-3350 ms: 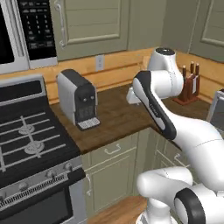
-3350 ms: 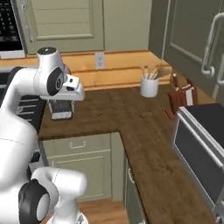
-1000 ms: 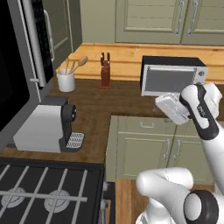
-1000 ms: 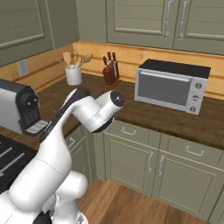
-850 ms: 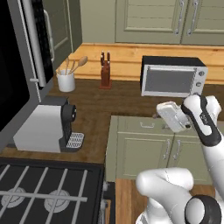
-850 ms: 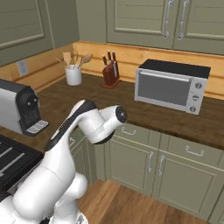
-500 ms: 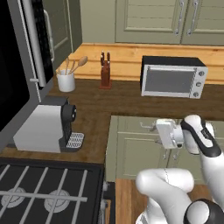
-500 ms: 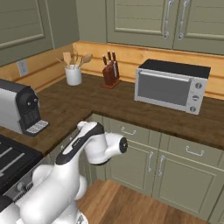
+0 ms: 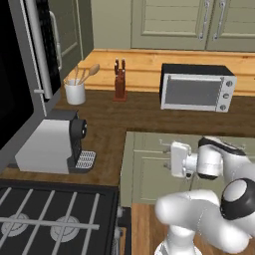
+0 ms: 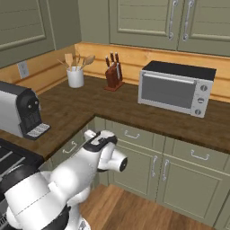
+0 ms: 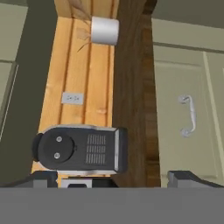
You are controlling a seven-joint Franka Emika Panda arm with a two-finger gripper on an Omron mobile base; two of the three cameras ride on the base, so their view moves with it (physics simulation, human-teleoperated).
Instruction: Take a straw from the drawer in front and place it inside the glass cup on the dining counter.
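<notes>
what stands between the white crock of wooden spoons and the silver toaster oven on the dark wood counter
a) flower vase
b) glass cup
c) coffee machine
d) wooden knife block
d: the brown wooden knife block stands between the white crock of wooden spoons and the silver toaster oven.

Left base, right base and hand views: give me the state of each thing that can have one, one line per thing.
gripper: open, holding nothing
drawer: shut
toaster oven: door shut
upper cupboard doors: shut
lower cabinet doors: shut
coffee machine: upright on the counter, nothing on its drip tray
white crock: upright, wooden spoons in it
knife block: upright, knives in it
</notes>
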